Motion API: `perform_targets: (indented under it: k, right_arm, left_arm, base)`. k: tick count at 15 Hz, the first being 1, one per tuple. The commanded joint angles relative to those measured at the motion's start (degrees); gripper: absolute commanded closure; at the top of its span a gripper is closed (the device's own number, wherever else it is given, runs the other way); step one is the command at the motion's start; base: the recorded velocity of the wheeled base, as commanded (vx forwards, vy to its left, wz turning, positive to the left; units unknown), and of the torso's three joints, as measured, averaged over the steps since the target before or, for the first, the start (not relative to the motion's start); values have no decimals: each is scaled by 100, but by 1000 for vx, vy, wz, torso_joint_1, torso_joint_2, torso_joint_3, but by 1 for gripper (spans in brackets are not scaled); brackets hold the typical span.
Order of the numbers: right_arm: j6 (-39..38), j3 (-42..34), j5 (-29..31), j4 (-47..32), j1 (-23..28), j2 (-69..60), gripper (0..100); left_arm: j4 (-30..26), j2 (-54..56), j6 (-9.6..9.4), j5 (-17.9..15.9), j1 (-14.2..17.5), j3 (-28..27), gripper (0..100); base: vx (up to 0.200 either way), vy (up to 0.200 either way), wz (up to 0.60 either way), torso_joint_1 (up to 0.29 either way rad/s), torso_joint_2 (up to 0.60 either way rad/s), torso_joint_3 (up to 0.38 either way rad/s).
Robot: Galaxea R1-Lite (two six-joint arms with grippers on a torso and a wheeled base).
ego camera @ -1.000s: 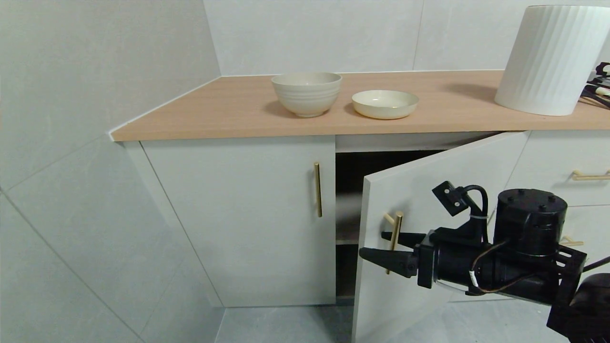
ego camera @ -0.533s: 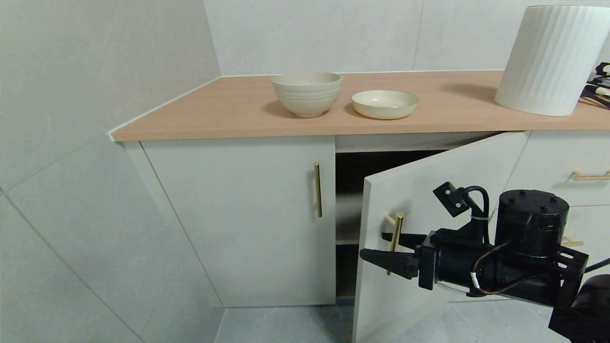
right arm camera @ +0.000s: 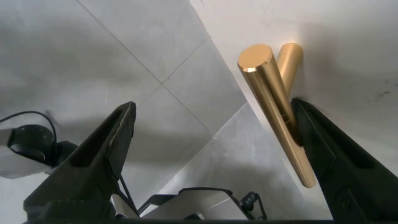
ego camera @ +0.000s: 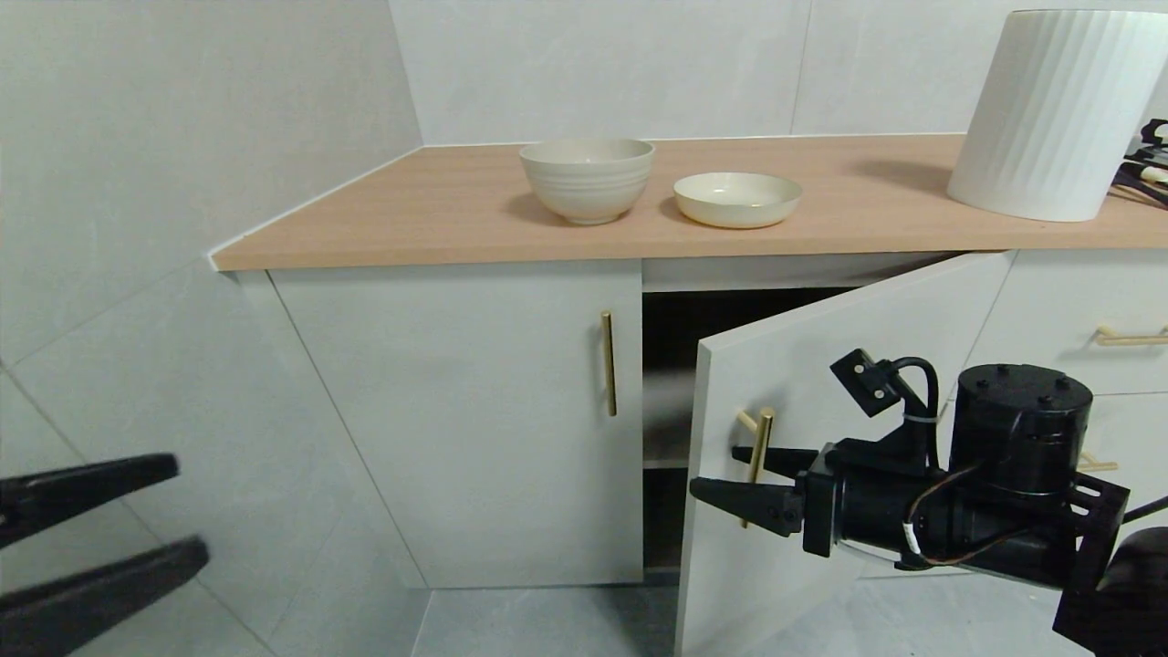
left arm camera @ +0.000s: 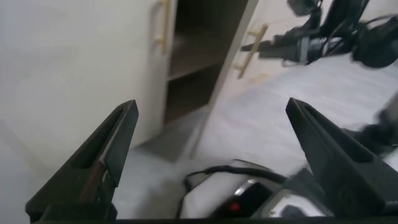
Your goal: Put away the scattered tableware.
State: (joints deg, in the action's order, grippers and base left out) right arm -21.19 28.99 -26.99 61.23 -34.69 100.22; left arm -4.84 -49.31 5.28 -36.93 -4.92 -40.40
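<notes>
Tableware, 1 bowl and 1 dish, sits on the counter. The right gripper is wide open around the door handle, not squeezing it. The left gripper is wide open and empty. Best to pull the door slowly, following its swing.

Wooden countertop against the tiled wall, tableware on top

On its left half you have a deep ribbed cream bowl, with a shallow cream dish just beside it (both upright, not touching). Well apart at the right end stands a tall ribbed white container, and next to that some dark items, too cut off at the edge of your view to name.
</notes>
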Motion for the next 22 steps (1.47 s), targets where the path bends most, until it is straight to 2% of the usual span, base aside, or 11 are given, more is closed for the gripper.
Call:
perform_targets:
  k: [1, 5, 6, 10, 11, 15, 17, 19, 20, 22]
  right_arm:
    - [9, -25, 1, 3, -11, 6, 0]
    - [27, -34, 1, 3, -11, -2, 0]
    - [27, -34, 1, 3, -11, -2, 0]
    - [27, -42, 1, 3, -11, 50, 0]
    - [27, -51, 1, 3, -11, 59, 0]
    - [27, -86, 1, 3, -11, 42, 0]
    - [27, -86, 1, 3, -11, 15, 0]
    - [27, -104, 1, 3, -20, 15, 0]
    - [36, -130, -8, 3, -20, 15, 0]
    - [36, -139, 1, 3, -73, -29, 0]
  left_arm:
    - [818, -2179, 254, -78, -764, -627, 0]
    - [1521, -2671, 1001, -34, -1248, -188, 0]
    - [1653, -2707, 1089, -34, -1362, -56, 0]
    - [1785, -3041, 1107, -25, -1511, -3, 0]
    - [1785, -3049, 1107, -25, -1520, -3, 100]
    - [1899, -3128, 1098, -43, -1643, -29, 100]
    - [2409, -3498, 1098, -34, -1784, -73, 100]
    - [3209, -4069, 1081, -16, -2127, -126, 100]
    - [3727, -4447, 1116, 10, -2285, -249, 100]
    - [4228, -4913, 1327, 238, -2575, -486, 100]
  base:
    - [0, 0, 0, 0, 0, 0]
    - [0, 0, 0, 0, 0, 0]
    - [0, 0, 0, 0, 0, 0]
    - [0, 0, 0, 0, 0, 0]
    - [0, 0, 0, 0, 0, 0]
    - [0, 0, 0, 0, 0, 0]
    - [0, 0, 0, 0, 0, 0]
    - [0, 0, 0, 0, 0, 0]
    - [0, 0, 0, 0, 0, 0]
    - [0, 0, 0, 0, 0, 0]
